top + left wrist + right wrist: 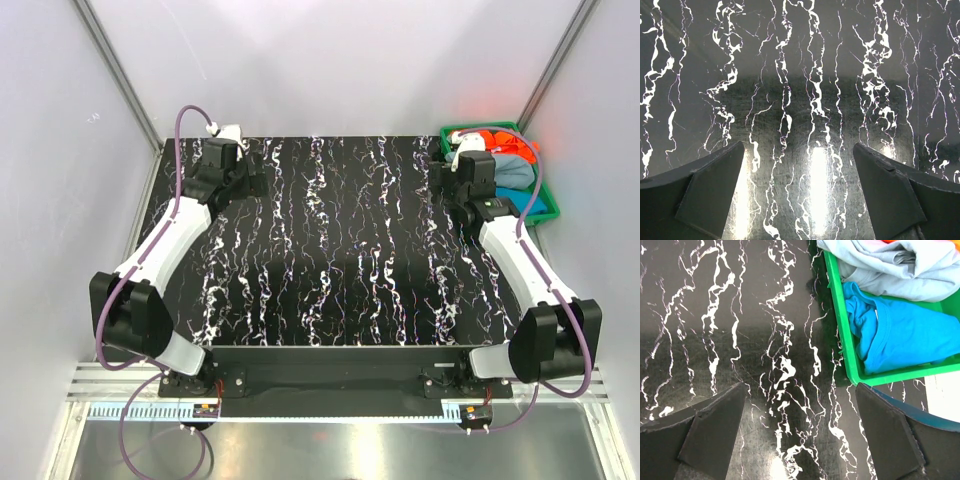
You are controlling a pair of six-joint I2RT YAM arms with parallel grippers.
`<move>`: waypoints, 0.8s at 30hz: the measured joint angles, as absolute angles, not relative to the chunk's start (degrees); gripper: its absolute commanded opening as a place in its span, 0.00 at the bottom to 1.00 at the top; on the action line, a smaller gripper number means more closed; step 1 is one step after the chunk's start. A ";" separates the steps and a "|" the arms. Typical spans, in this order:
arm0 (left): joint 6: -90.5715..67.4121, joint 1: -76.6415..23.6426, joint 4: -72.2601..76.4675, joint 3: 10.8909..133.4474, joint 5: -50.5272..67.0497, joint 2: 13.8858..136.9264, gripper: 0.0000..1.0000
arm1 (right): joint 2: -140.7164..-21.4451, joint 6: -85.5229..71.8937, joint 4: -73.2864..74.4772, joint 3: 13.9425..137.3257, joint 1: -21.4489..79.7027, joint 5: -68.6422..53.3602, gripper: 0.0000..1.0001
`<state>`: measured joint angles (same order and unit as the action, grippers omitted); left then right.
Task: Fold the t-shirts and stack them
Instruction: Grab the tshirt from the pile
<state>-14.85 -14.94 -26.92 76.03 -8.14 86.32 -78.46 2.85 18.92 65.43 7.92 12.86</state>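
Observation:
Three crumpled t-shirts lie in a green tray [551, 213] at the back right. The orange one [513, 150] is at the far end, the grey-blue one [900, 270] in the middle, the teal-blue one [900, 335] nearest. My right gripper [799, 395] is open and empty over the black marbled table, just left of the tray's near corner [852, 372]. In the top view it [462, 178] is beside the tray. My left gripper [799, 152] is open and empty over bare table at the back left [235, 163].
The black marbled tabletop [330, 250] spans the space between the arms. Grey walls close the back and both sides. The tray's left wall [840, 315] stands close to my right fingers [885, 430].

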 measured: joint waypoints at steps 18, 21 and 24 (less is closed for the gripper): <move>-9.76 -15.57 -25.78 75.18 -13.43 86.35 0.99 | -94.70 3.84 24.51 91.79 -0.73 4.80 1.00; -7.11 -15.88 -25.56 75.18 -11.73 86.32 0.99 | -102.41 3.44 25.23 101.89 -5.04 5.15 1.00; -5.32 -16.16 -25.10 74.96 -9.98 86.32 0.99 | -108.79 3.86 25.71 108.14 -6.79 5.50 1.00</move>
